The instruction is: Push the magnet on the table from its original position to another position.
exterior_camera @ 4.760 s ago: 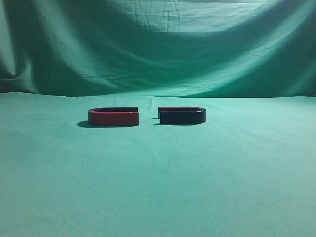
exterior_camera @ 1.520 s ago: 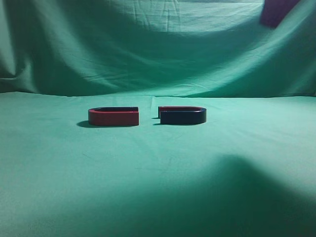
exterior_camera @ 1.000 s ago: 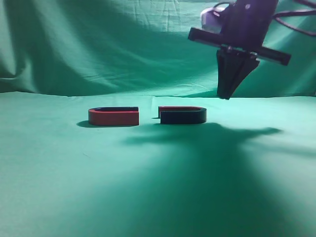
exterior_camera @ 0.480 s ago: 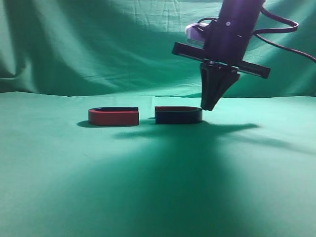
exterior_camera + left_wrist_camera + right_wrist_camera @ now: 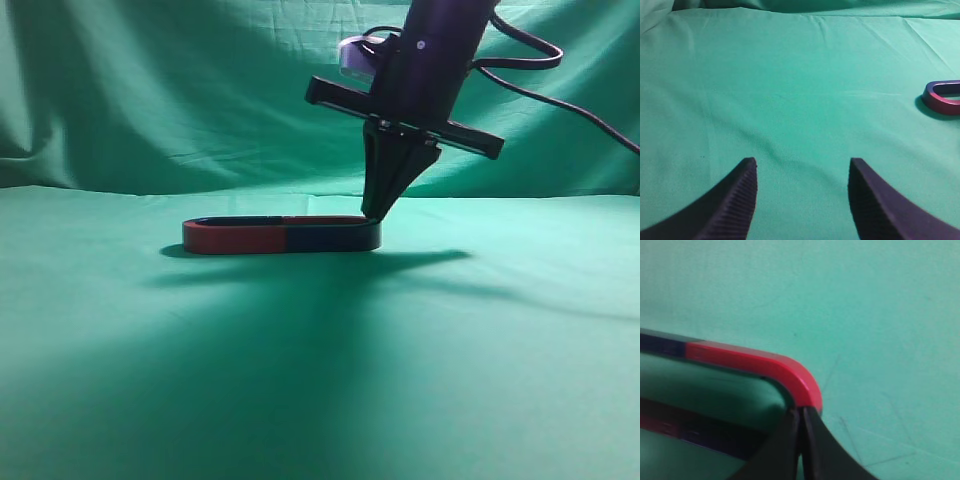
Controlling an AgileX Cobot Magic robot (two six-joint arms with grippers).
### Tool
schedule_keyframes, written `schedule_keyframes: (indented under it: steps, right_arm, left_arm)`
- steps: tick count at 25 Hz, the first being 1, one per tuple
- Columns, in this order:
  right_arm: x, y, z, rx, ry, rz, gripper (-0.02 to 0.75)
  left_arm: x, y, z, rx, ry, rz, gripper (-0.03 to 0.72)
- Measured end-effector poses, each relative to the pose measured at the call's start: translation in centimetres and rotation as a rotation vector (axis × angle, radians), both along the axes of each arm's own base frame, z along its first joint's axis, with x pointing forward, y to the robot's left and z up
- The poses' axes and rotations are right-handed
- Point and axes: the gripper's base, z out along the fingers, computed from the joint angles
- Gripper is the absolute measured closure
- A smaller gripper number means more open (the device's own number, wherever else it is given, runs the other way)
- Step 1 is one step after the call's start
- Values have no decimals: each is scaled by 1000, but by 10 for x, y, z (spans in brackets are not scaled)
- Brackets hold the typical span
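The right gripper (image 5: 375, 210), fingers pressed together, touched the curved end of the dark magnet (image 5: 333, 238), which lay end to end against the red magnet (image 5: 235, 239) on the green tabletop (image 5: 480, 350). The left gripper (image 5: 802, 197) hovered apart, fingers spread.

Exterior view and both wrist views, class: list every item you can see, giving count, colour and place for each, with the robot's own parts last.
dark horseshoe magnet: 1, navy-black side with red top strip, table centre, its open end against the red magnet
red horseshoe magnet: 1, red side with dark top, left of the dark one, touching it
table: 1, green cloth, fills the foreground
backdrop: 1, draped green cloth, behind the table
cable: 1, black, trailing from the right arm
left gripper: 1, dark, open above bare cloth
right gripper: 1, black, shut, tips at the dark magnet's curved end
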Motion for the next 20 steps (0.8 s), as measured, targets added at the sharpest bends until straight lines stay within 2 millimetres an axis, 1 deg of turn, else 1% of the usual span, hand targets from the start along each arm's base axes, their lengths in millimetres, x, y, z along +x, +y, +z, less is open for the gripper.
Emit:
schedule_keyframes:
  steps: [6, 8, 9, 10, 13, 16, 20]
  right_arm:
    - [-3, 7, 0, 4, -6, 13, 738]
    - [-4, 7, 7, 2, 5, 25, 738]
    - [-5, 7, 14, 3, 13, 35, 738]
    - [-7, 7, 24, 3, 18, 47, 738]
    - [-12, 6, 66, 17, 12, 86, 738]
    - [-22, 3, 107, 32, -19, 115, 738]
    - [-41, -6, 154, 63, -106, 119, 738]
  left_arm:
    - [0, 0, 0, 0, 0, 0, 316]
    - [0, 0, 0, 0, 0, 0, 316]
    - [0, 0, 0, 0, 0, 0, 316]
    - [0, 0, 0, 0, 0, 0, 316]
    - [0, 0, 0, 0, 0, 0, 316]
    - [0, 0, 0, 0, 0, 0, 316]
    - [0, 0, 0, 0, 0, 0, 316]
